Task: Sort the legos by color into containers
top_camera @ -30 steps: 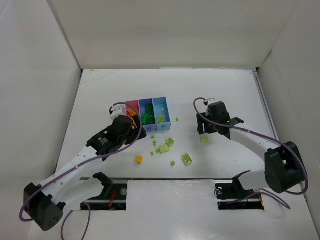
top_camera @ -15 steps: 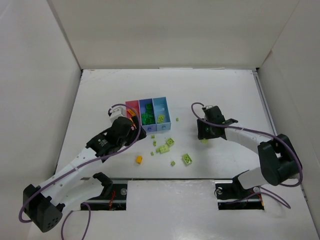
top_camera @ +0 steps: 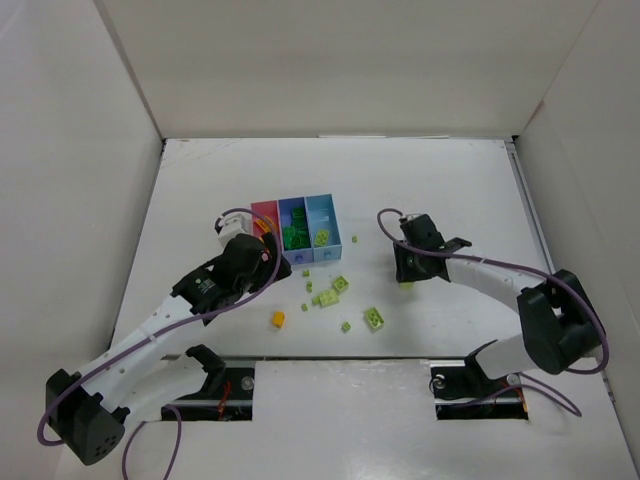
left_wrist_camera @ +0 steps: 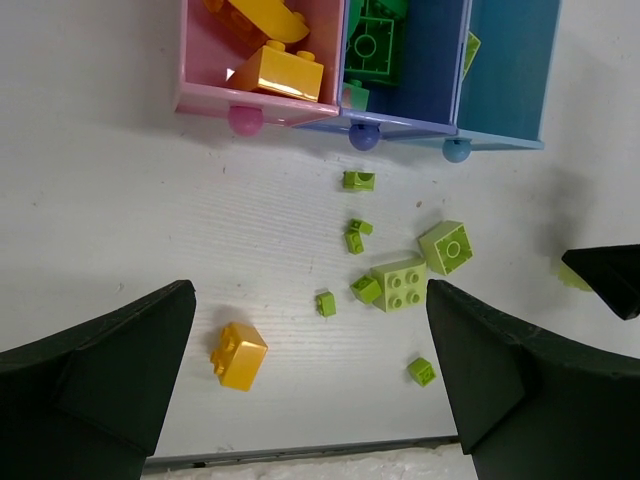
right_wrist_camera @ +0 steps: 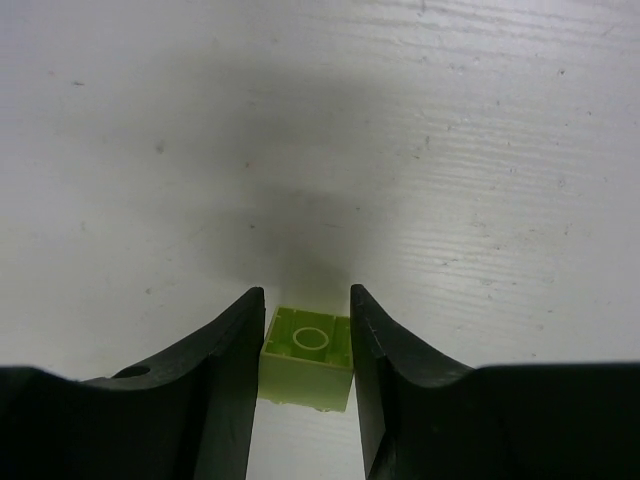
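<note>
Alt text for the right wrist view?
A small pale lime green plastic brick sits on the white table, pinched on both sides between the two black fingers of the right gripper.

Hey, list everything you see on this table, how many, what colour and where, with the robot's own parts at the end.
pink bin: one, left end of the joined row
periwinkle bin: one, middle
light blue bin: one, right end
binned orange bricks: at least two, in the pink bin
dark green bricks: several, in the periwinkle bin
binned lime brick: at least one, in the light blue bin
loose orange brick: one, on the table in front of the bins
loose lime bricks: roughly ten, scattered in front of the bins
gripped lime brick: one, between the right tool's fingers
table: one, white
left tool: open, above the loose bricks
right tool: closed on the gripped lime brick
</note>
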### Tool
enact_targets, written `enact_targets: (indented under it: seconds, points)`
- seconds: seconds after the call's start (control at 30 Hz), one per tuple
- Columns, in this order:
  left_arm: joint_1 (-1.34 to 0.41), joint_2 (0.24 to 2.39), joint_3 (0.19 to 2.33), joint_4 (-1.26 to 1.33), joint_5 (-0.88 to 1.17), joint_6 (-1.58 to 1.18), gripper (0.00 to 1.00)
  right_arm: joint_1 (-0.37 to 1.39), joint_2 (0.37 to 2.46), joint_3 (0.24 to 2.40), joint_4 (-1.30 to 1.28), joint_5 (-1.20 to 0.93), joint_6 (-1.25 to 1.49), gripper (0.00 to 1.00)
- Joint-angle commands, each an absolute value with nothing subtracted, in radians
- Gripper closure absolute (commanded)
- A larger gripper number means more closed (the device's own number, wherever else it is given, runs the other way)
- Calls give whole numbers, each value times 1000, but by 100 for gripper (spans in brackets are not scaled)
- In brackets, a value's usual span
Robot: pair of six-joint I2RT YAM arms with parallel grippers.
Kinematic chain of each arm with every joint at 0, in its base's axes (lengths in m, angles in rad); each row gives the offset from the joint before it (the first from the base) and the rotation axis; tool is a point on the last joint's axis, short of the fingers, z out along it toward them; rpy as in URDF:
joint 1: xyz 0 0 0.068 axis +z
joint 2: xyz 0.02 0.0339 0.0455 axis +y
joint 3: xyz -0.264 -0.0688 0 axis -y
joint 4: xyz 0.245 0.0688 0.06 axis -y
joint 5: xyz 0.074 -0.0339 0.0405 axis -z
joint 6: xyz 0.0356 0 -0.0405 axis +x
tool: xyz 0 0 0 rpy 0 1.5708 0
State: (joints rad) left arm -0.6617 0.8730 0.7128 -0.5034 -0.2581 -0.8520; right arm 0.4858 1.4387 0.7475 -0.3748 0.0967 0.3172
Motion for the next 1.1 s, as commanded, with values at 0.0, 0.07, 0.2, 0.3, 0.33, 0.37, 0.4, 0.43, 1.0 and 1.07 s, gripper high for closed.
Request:
enact_targets:
  seconds: [0.0,0.07,0.2,0.3,0.33,0.37,0.4,0.43,1.0,1.07]
  points:
    - [-667,853,709,-508,-276,-862,0,527,1368,834,-396,114,301,71]
    - [-667,853,709,-499,-276,-862,0,554,1345,877,-405,101,275,71]
    - [-667,853,699,-479,-267,-862,0,638,1379,1034,-391,101,203,71]
    - [-667,862,690,-465,-253,-851,0,683,1469,1169,-359,69,160,71]
    - [-667,862,690,-465,-253,-851,0,696,1497,1243,-350,69,160,71]
    - [-667,862,690,-465,-253,-851,0,713,1553,1280,-350,58,134,71]
    - [-667,862,690,-465,-253,-851,0,722,1583,1313,-341,58,133,71]
    - [-667,862,690,-465,-253,-851,0,735,1612,1378,-341,69,120,71]
    - [-752,1005,706,-357,-147,-726,0,755,1812,1603,-377,43,80,27]
    - [-808,1049,718,-348,-156,-692,0,755,1763,1580,-377,57,80,27]
